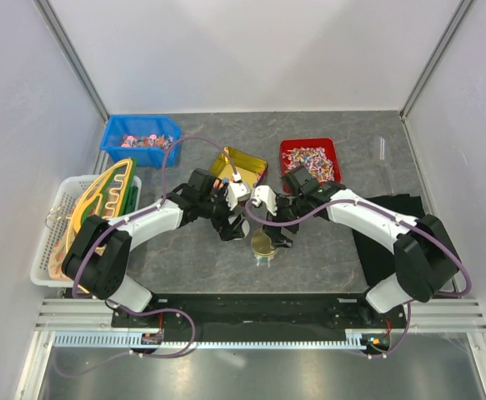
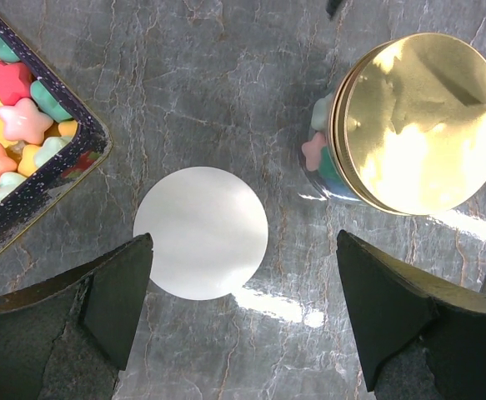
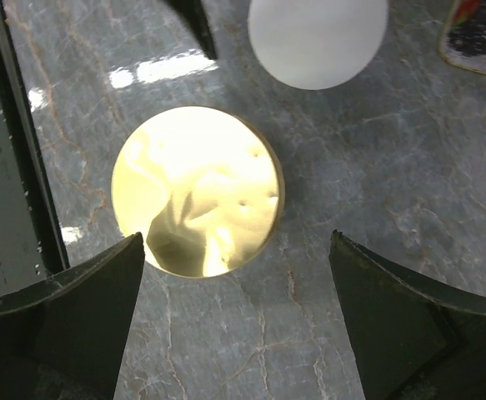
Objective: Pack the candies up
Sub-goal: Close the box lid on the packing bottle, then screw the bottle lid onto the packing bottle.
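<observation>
- You have the grey marbled desk (image 1: 192,258) under everything, both arms reaching in to its middle
- At your far left stands a white basket (image 1: 41,267); at the right a black cloth (image 1: 372,258) lies under the right arm
- A blue bin (image 1: 113,146) sits at the back left and a red bin (image 1: 288,150) at the back right, each with wrapped sweets
- Between them is the gold tray (image 2: 51,179); most star-shaped candies (image 2: 22,121) lie in it
- Your left hand (image 2: 243,250) has its fingers wide apart and grips nothing
- Your right hand (image 3: 236,242) is likewise spread, with nothing between its fingers
- The jar (image 2: 422,121) stands upright between the hands, gold lid on, a few candies showing through its side
- A white disc (image 2: 201,232) lies flat beside the jar, apart from it
</observation>
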